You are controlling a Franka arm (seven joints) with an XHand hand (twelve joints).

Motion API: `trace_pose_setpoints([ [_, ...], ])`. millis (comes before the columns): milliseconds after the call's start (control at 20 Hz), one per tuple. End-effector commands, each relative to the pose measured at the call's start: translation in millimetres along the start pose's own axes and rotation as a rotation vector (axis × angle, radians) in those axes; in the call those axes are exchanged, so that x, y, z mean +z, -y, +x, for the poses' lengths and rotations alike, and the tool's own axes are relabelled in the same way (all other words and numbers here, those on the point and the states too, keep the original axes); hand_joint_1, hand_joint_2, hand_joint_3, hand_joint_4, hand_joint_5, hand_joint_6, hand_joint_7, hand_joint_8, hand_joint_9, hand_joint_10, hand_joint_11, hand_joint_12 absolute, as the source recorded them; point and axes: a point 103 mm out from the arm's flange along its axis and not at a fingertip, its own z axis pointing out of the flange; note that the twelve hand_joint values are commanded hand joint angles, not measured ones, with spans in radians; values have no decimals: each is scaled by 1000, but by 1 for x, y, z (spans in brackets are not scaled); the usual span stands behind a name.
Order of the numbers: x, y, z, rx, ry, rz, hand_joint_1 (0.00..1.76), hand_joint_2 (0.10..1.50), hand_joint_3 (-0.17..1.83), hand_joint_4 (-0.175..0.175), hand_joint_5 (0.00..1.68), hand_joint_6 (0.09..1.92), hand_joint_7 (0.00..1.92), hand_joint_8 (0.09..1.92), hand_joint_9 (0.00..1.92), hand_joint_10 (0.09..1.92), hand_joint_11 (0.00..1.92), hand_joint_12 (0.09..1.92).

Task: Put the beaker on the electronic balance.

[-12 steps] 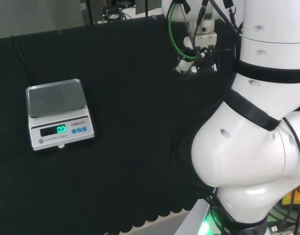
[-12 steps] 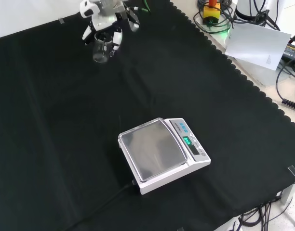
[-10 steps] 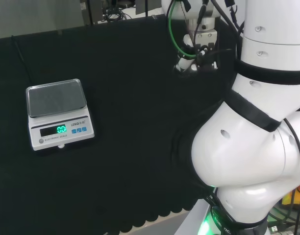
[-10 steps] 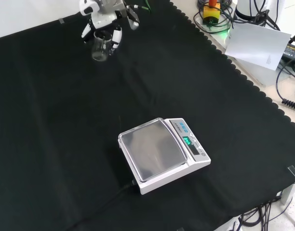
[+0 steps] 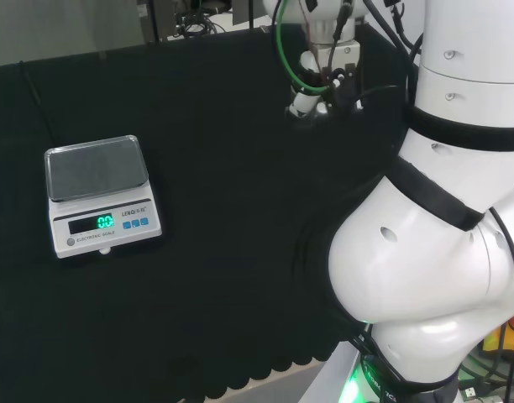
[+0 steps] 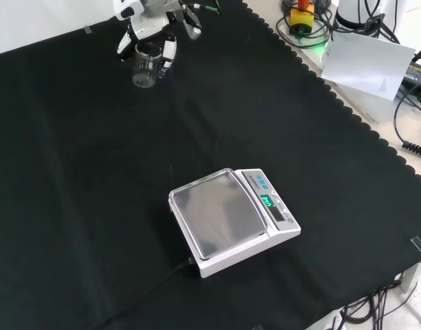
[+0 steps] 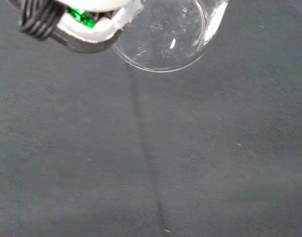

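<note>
Beaker [image 6: 146, 66] first: it is a clear glass cup at the upper left of the front view, and the hand [image 6: 150, 20] has it. White fingers [image 6: 168, 53] curl down around its sides, so the cup hangs from them with its open top up. That way it stays level and can be set down flat on its bottom. The wrist view shows its round clear base [image 7: 163, 34] close by, with plain black cloth [image 7: 156, 158] beneath it. I cannot tell for sure if the base touches the cloth or floats just above it.

In the head view the hand [image 5: 317, 80] sits near the top middle, just left of the big white arm [image 5: 442, 252].

The scale [image 6: 232, 218] rests on the cloth near the middle of the front view, well apart from the cup. Its shiny flat pan [image 6: 219, 213] is bare, and a green number glows on its front. I think it is ready to weigh. The cup has not reached it yet, so most of the job is left. The hand needs to carry the cup over and lower it onto the middle of the pan.
</note>
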Motion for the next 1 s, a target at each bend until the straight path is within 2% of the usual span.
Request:
trace_pose_setpoints([
  [50, -27, -3, 59, -118, 33, -7, 1168, 972, 504, 38, 791, 1396, 828, 1377, 1127, 1054, 1312, 702],
  [550, -57, 7, 208, -401, 160, -15, 1174, 938, 557, 40, 811, 1384, 846, 1369, 1136, 1056, 1304, 711],
  [850, -55, 17, 283, -524, 184, 8, 1178, 919, 585, 41, 822, 1378, 855, 1364, 1143, 1053, 1301, 715],
  [1000, -52, 21, 306, -565, 195, 18, 1180, 908, 601, 42, 829, 1374, 860, 1361, 1145, 1052, 1300, 718],
])
